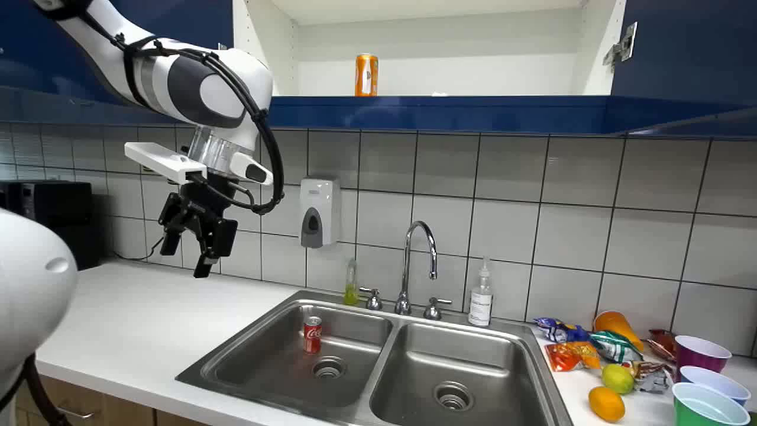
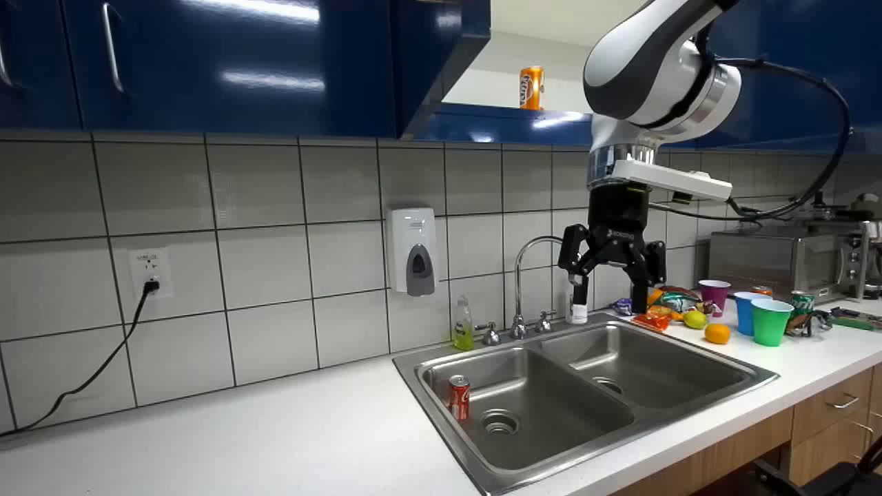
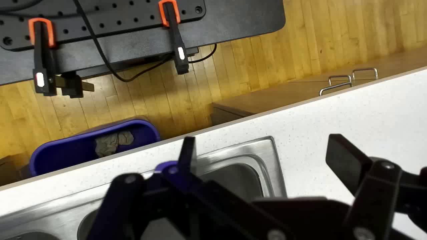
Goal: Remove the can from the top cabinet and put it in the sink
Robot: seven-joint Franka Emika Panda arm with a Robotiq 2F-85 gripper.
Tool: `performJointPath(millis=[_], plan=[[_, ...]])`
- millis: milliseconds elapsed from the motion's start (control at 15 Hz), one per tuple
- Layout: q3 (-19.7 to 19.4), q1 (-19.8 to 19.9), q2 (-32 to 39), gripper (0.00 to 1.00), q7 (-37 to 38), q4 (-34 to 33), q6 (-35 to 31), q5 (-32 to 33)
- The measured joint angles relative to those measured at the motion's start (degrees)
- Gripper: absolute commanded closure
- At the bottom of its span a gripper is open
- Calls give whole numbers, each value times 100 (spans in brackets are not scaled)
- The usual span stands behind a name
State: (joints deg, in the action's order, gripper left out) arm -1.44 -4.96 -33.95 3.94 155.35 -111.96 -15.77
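The orange can (image 1: pixel 366 75) stands upright in the top cabinet (image 1: pixel 440 112), its base cut off by the blue shelf edge. In an exterior view this can (image 2: pixel 530 88) shows left of the arm. Below lies the steel sink (image 2: pixel 582 379) with two basins; the wrist view catches one corner of the sink (image 3: pixel 268 156). My gripper (image 1: pixel 187 257) points downward, below cabinet height and well away from the can. Its fingers are spread wide in an exterior view (image 2: pixel 610 303) and in the wrist view, with nothing between them.
A red can (image 1: pixel 312 335) stands in a sink basin. Behind the basins rise the faucet (image 1: pixel 408 266), a green soap bottle (image 1: pixel 351 284) and a pump bottle (image 1: pixel 481 302). A dispenser (image 1: pixel 319 213) hangs on the tiles. Cups (image 1: pixel 707 405), fruit and snack packets crowd one counter end.
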Motion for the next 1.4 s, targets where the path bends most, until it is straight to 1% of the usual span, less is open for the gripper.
performJointPath(millis=[667, 1000, 1400], plan=[[5, 24, 17, 0, -1, -25, -8, 14], [9, 123, -39, 0, -1, -261, -11, 160], [18, 220, -251, 0, -1, -534, 33, 484]])
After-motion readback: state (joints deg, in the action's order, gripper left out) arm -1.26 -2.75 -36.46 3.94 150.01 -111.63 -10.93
